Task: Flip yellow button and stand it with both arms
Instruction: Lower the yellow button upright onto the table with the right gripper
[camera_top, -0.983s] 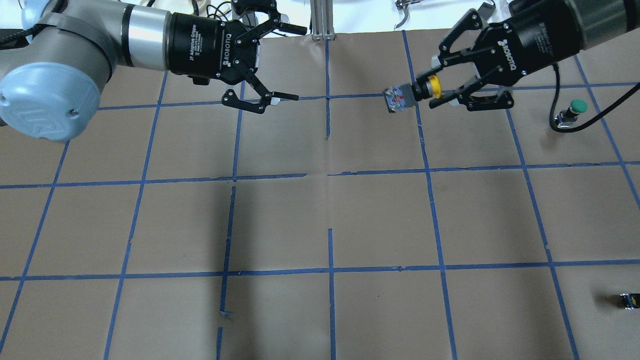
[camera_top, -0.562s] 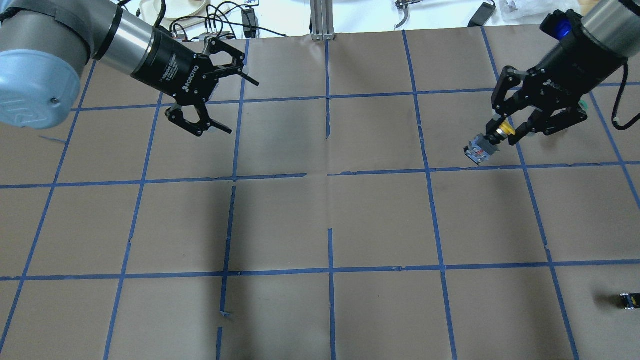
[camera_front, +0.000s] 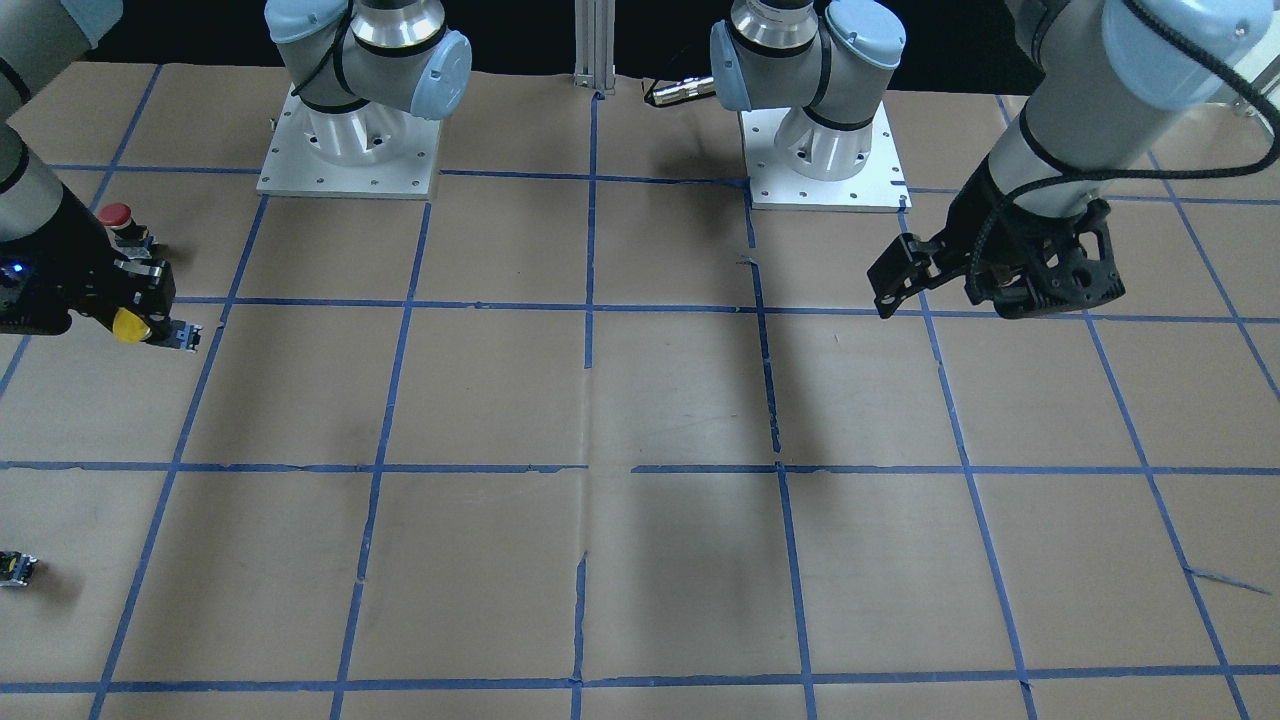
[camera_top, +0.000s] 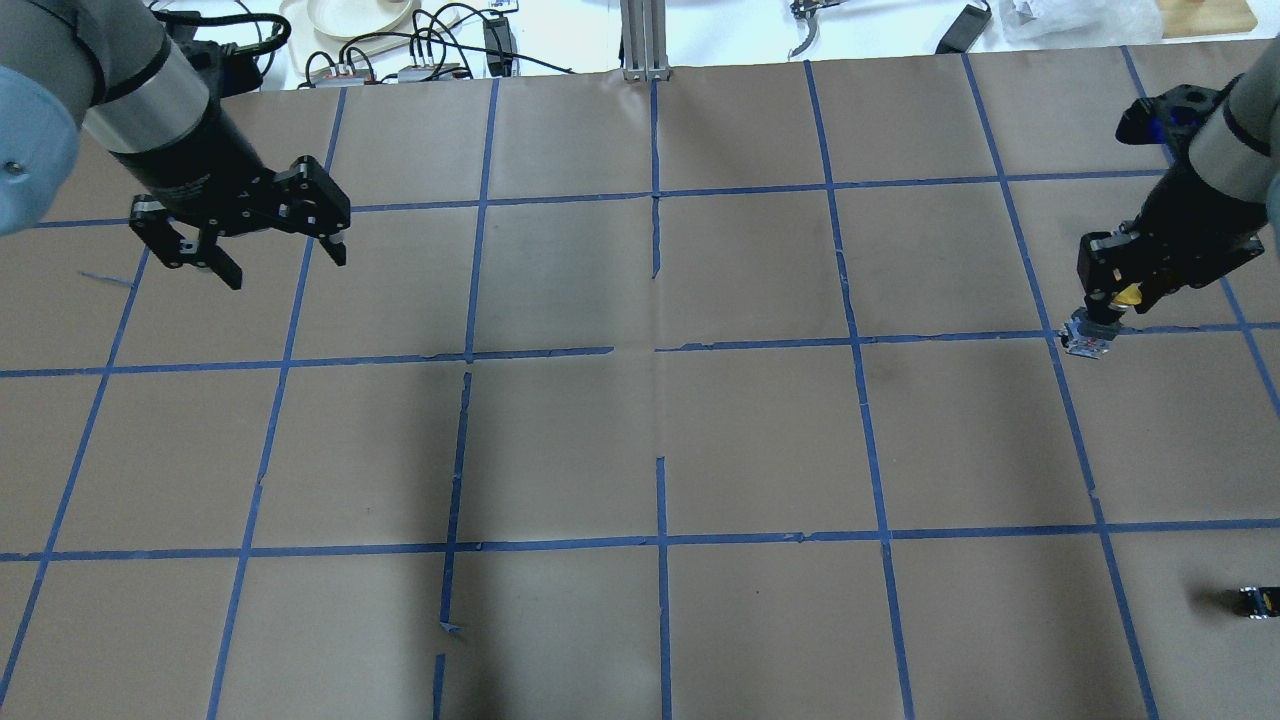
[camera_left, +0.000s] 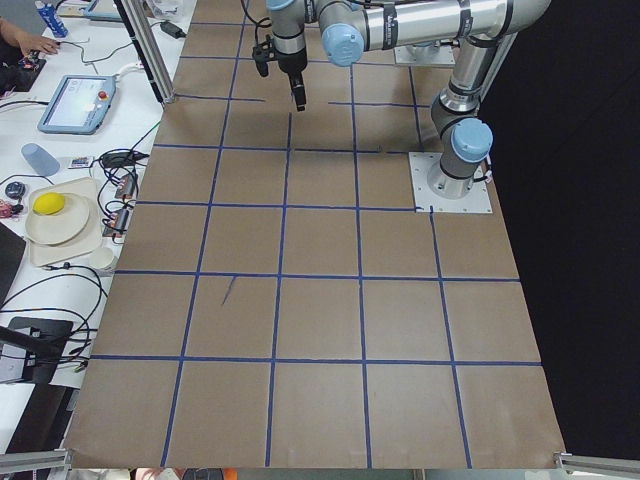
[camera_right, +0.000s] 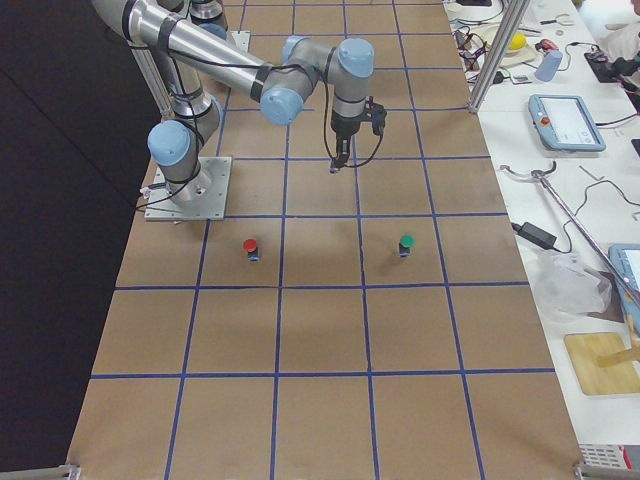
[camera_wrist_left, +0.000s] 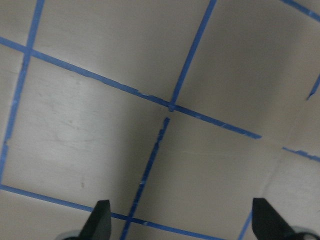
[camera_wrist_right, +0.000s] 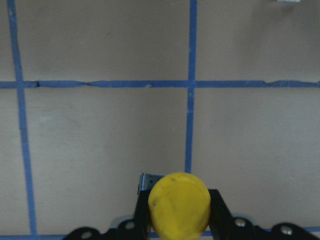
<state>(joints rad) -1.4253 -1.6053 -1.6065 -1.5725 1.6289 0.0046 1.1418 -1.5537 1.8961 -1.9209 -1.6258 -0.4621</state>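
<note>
The right gripper (camera_top: 1120, 298) pinches the small yellow mushroom-capped push-button with black body and grey base (camera_top: 1090, 338), tilted with its base lowest, well above the right side of the brown paper-covered table (camera_top: 660, 440). Released at this slant, it would likely topple. The left gripper (camera_top: 283, 262), spread and empty, hangs well apart and cannot steady it.

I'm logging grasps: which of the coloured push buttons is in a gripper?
The yellow button, pinched between the fingers of the right gripper. The red button and the green button stand free on the table with no gripper on them.
</note>
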